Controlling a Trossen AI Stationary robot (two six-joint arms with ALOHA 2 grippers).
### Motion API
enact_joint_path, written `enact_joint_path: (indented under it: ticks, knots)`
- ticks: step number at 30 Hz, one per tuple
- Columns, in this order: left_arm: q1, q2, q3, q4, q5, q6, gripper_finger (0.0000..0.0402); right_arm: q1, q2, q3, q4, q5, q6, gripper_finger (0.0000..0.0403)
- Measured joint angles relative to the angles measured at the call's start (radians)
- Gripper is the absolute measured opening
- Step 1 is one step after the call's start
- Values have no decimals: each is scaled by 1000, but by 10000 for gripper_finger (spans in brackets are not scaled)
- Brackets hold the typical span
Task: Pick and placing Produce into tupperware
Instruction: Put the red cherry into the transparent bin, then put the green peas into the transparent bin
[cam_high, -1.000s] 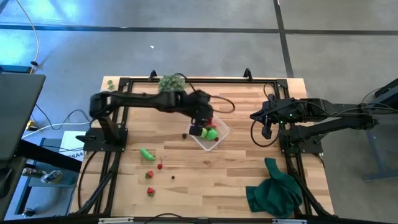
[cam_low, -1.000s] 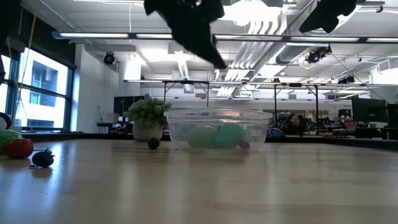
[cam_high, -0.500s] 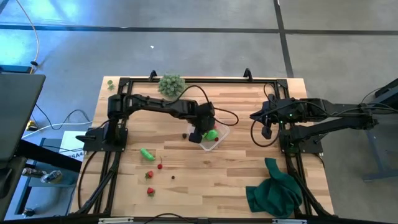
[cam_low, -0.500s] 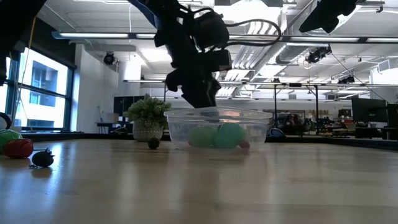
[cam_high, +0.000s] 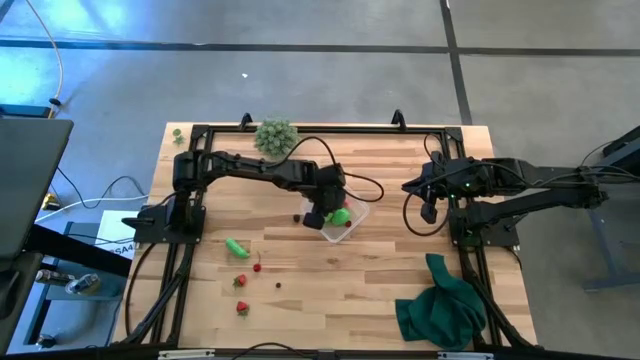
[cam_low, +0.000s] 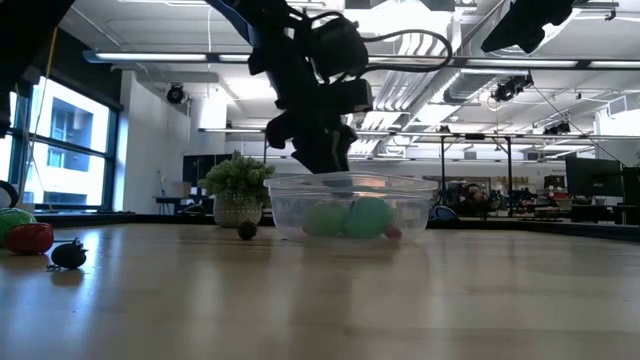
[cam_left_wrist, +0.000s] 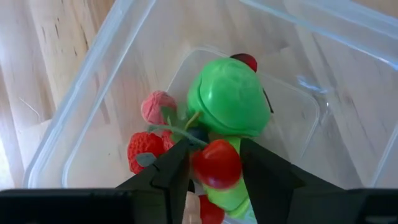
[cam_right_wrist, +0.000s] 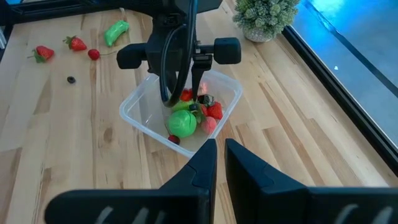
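The clear tupperware (cam_high: 345, 218) stands mid-table and holds a round green piece (cam_left_wrist: 230, 96), red strawberries (cam_left_wrist: 146, 149) and other produce. My left gripper (cam_left_wrist: 216, 177) reaches down into it at its left side (cam_low: 322, 160), shut on a small red round piece (cam_left_wrist: 216, 163). More produce lies on the table to the near left: a green oblong piece (cam_high: 236, 247), red pieces (cam_high: 257, 266) (cam_high: 242, 307) and small dark ones (cam_high: 298, 217). My right gripper (cam_right_wrist: 221, 155) waits shut, raised at the right (cam_high: 428, 208). My left gripper pinches the small red round piece by its two sides (cam_left_wrist: 198, 167) between its two fingers. The fingers (cam_low: 325, 160) slant steeply down from above, inside the tupperware's rim. The piece hangs just over the green produce in the tupperware; whether it rests on it, I cannot tell.
A pale green bushy clump (cam_high: 275, 135) stands at the far edge, left of the middle. A dark green cloth (cam_high: 440, 305) lies bunched at the near right. Bare wood (cam_high: 330, 290) stretches between the loose produce and the cloth.
My left gripper has come down with the red piece from above the tupperware to its rim and tipped more steeply downward. It has held still over the last half second. The tupperware has stayed in place.
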Motion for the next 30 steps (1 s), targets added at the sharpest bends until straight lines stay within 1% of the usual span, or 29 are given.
enact_joint_path:
  ticks: [8,14,22,28,30]
  knots:
    - [0,0,0,2,-1,-16,177,0,0,0,0,0,0,25]
    - [0,-33,15,-46,0,-49,190,0,0,0,0,0,0,25]
    - [0,-115,129,-279,-3,-41,182,0,0,0,0,0,0,25]
    - [-2,-214,119,-439,-25,-46,183,0,0,0,0,0,0,25]
    - [-11,-244,107,-497,-49,-51,183,0,0,0,0,0,0,25]
